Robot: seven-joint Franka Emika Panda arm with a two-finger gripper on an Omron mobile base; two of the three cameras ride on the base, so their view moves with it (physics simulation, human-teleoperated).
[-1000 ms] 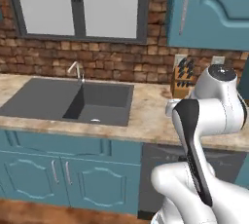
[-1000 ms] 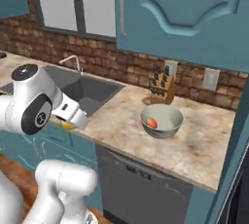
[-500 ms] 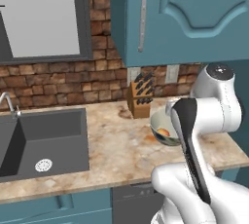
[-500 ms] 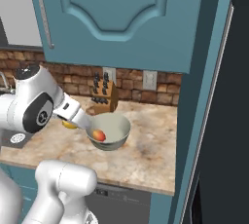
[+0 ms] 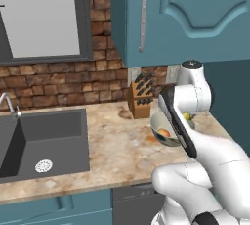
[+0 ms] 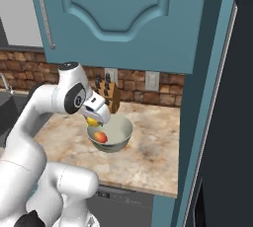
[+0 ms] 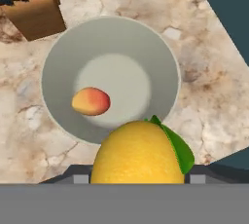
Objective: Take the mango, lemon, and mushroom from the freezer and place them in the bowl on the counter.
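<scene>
Beige counter (image 6: 148,157) by the knife block (image 5: 140,99): lemon delivery under way.
With the base now drawn up to the counter, the gripper (image 6: 94,121) grasps the lemon (image 7: 137,152) above the bowl (image 7: 58,57); the mango (image 7: 91,101) lies inside; release seems next.

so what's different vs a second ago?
The base drove right along the beige speckled counter, so the views swung from the sink to the pale grey-green bowl. The gripper carried the green-leafed yellow lemon to above the bowl's near rim. Unchanged: gripper still shut on the lemon, the red-blushed mango still lying in the bowl.
</scene>
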